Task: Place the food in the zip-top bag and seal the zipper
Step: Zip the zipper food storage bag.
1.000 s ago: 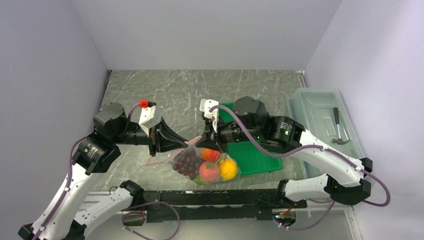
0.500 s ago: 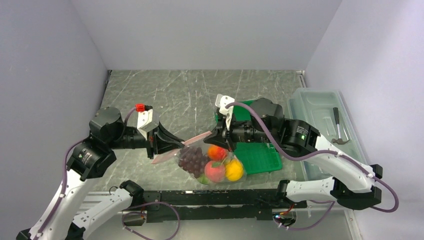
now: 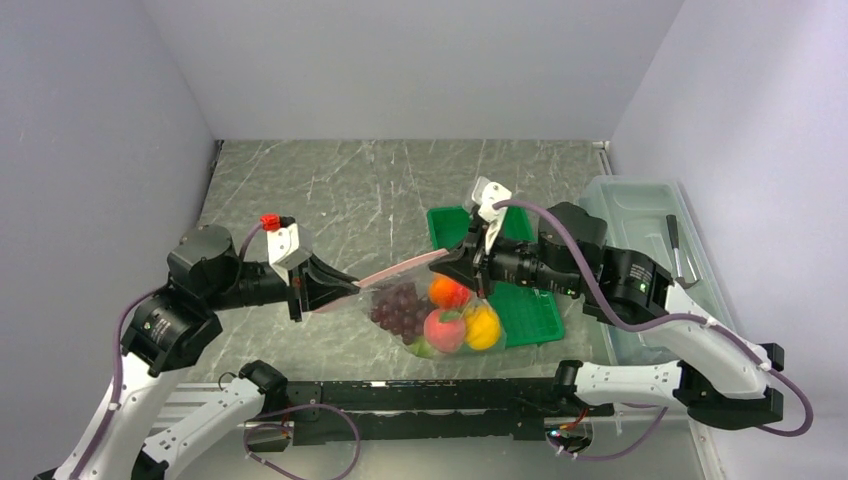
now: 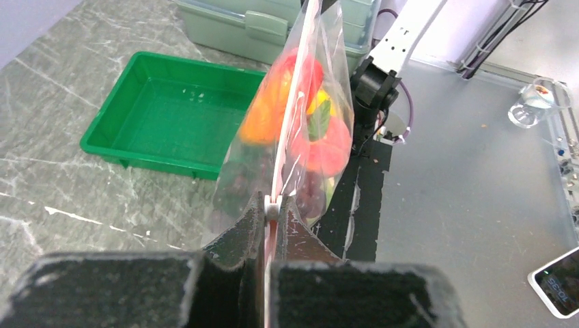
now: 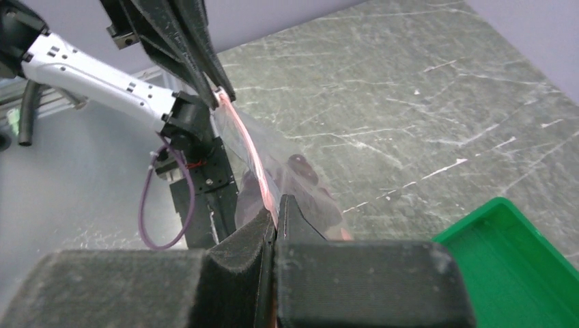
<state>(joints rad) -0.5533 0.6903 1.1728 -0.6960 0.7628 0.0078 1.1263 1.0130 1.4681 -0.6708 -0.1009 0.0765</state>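
Bulging with food point(image 3: 445, 328), the zip-top bag point(image 3: 428, 310) hangs; zipper point(image 3: 400, 268) taut.

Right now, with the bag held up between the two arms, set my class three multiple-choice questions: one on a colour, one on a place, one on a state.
1. The zipper along the mouth of the zip-top bag is:
A pale pink; B blue; C green.

2. The grey hammer lies:
A in the bag; B in a gripper; C in the clear box.

3. The left gripper and the right gripper are:
A both open; B both shut on the zipper; C one open, one shut.

Answers:
1 A, the strip shows pink in both wrist views.
2 C, it shows inside the box at the right of the top view.
3 B, each wrist view shows the fingers closed on the strip.
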